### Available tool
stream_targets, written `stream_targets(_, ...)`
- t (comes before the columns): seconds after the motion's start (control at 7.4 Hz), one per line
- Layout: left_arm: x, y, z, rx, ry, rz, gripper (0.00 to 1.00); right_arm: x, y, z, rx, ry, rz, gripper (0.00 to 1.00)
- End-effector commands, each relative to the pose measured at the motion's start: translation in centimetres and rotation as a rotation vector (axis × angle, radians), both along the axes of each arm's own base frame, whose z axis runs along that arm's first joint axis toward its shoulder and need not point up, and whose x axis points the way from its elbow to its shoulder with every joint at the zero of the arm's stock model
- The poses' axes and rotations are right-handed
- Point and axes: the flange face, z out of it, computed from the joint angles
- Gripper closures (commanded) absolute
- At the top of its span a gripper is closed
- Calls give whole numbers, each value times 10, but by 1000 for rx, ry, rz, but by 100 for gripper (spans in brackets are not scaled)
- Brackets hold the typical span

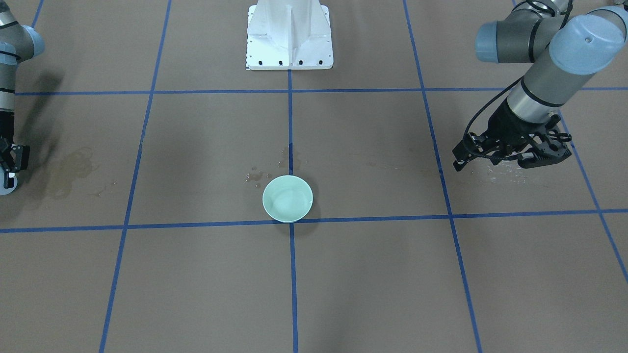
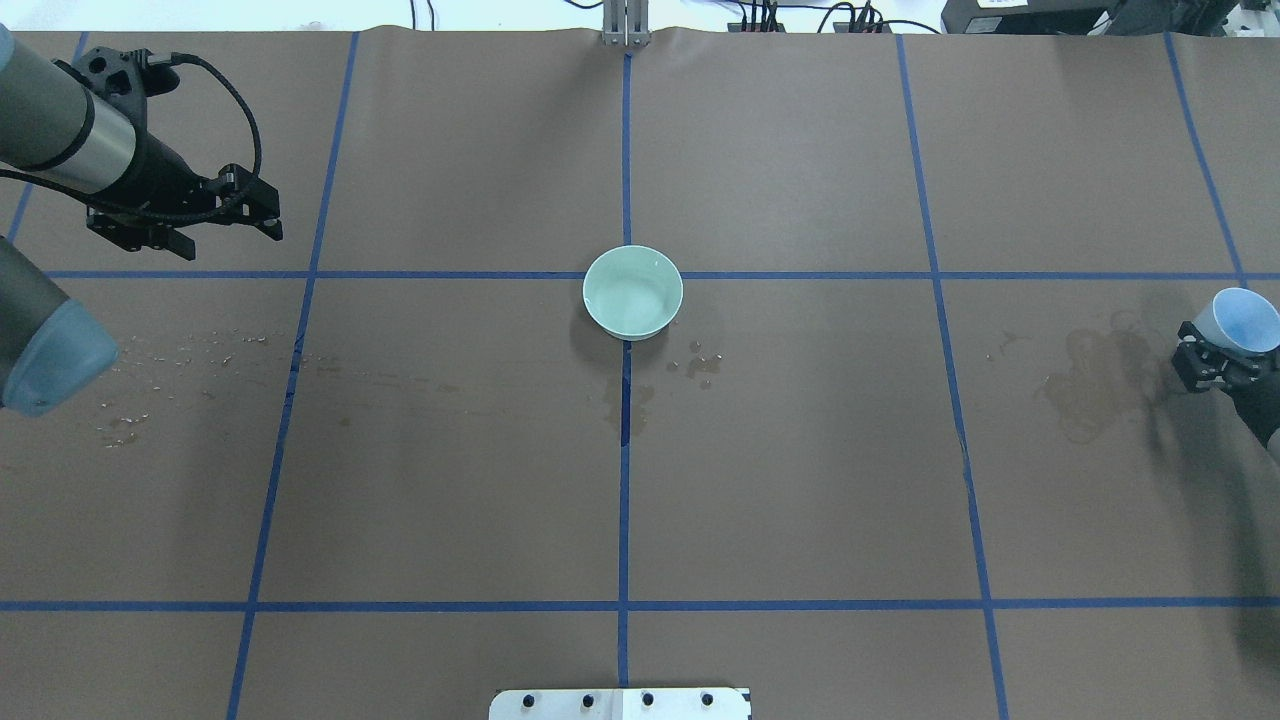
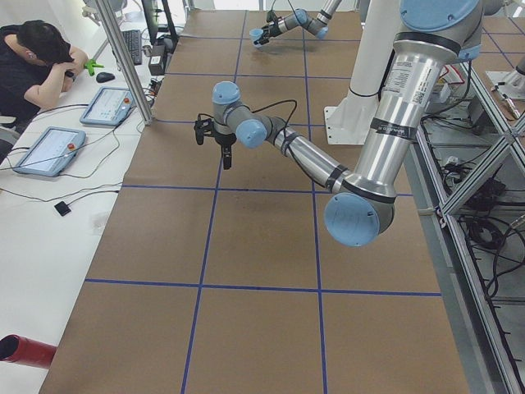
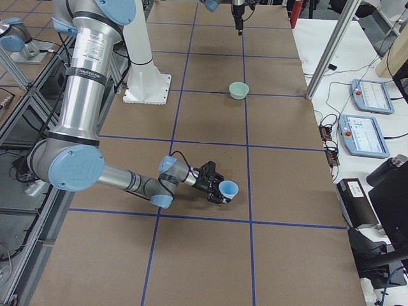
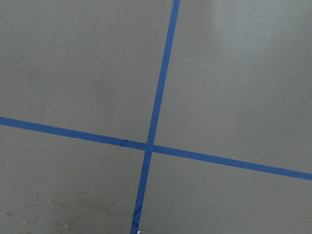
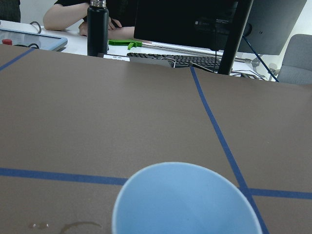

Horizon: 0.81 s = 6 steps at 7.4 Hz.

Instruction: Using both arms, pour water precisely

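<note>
Left gripper (image 2: 228,238): black, two-fingered, at 10 o'clock from the pale green round ceramic bowl (image 2: 633,292); its jaws are spread and hold nothing.
Bowl: sits at the centre of the brown paper-covered table (image 2: 800,480), unheld. A knock from a pouring rim would likely slide it.
Water (image 2: 700,365): glossy droplets at the bowl's 5 o'clock. I cannot tell whether any is in the cup.
Right gripper (image 2: 1222,345): clamped on a light-blue tapered plastic-looking cup (image 2: 1248,318) at the bowl's 3 o'clock, well apart. A long carry risks sloshing, and a fast tilt risks overshooting the bowl.
</note>
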Motion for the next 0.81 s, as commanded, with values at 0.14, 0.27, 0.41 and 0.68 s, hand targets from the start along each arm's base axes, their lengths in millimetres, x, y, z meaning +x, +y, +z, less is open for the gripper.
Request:
stream_targets(0.14,0,0,1,-2,-1,0,0,5,2,3,3,-2,2,65)
stream_targets(0.27,0,0,1,-2,-1,0,0,6,2,6,0,2,3,54)
stream_targets(0.41,0,0,1,-2,-1,0,0,6,2,8,-3,6,3,48)
stream_targets(0.68,0,0,1,-2,-1,0,0,5,1,7,0,6,6,32)
